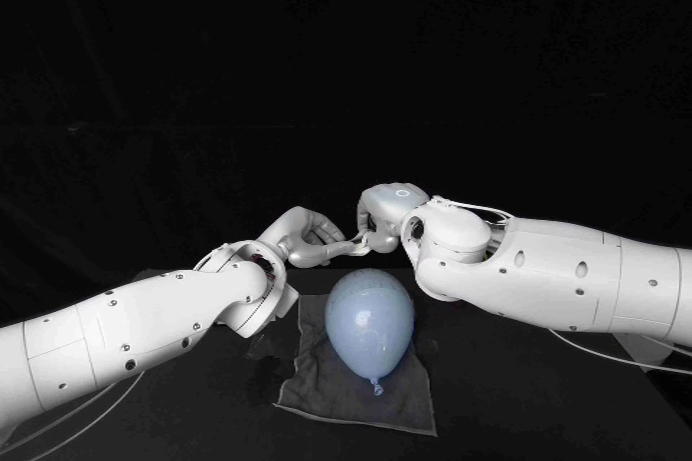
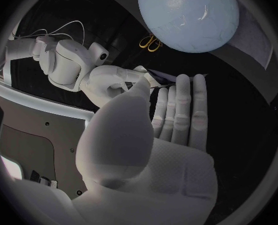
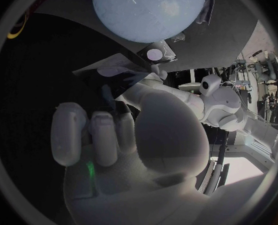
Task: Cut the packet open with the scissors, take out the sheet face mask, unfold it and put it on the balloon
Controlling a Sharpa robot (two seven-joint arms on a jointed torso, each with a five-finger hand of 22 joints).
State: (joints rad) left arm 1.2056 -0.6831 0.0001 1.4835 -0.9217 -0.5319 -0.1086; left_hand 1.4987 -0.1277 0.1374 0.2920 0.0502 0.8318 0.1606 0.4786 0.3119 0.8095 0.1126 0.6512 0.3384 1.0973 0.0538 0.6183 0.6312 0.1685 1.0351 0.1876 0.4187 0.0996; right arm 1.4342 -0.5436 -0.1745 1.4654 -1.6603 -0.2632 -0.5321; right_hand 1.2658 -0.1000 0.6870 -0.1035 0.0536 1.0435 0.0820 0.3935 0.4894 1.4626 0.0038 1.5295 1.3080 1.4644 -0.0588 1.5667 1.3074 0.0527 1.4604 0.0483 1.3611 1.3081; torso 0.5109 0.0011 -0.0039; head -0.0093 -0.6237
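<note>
Packet is up off the table, between the two hands, just behind the balloon. Can't tell if it's cut yet.

Right hand: fingers curled in. From the left wrist view it looks to pinch the packet by one edge.
Left hand: fingers straight and together, tips right at the packet. Can't tell if they actually grip it.

Risks as I read them:
- An edge-only pinch on a slick packet could slip or twist, dropping it onto the balloon.
- Scissors lie on the table beyond the balloon, well apart from both hands. One hand has to let go to fetch them, which leaves one weak grip.
- Balloon sits loose on the grey cloth with both forearms close alongside. A nudge could roll it off.
- Blades passing near the balloon could pop it.
</note>
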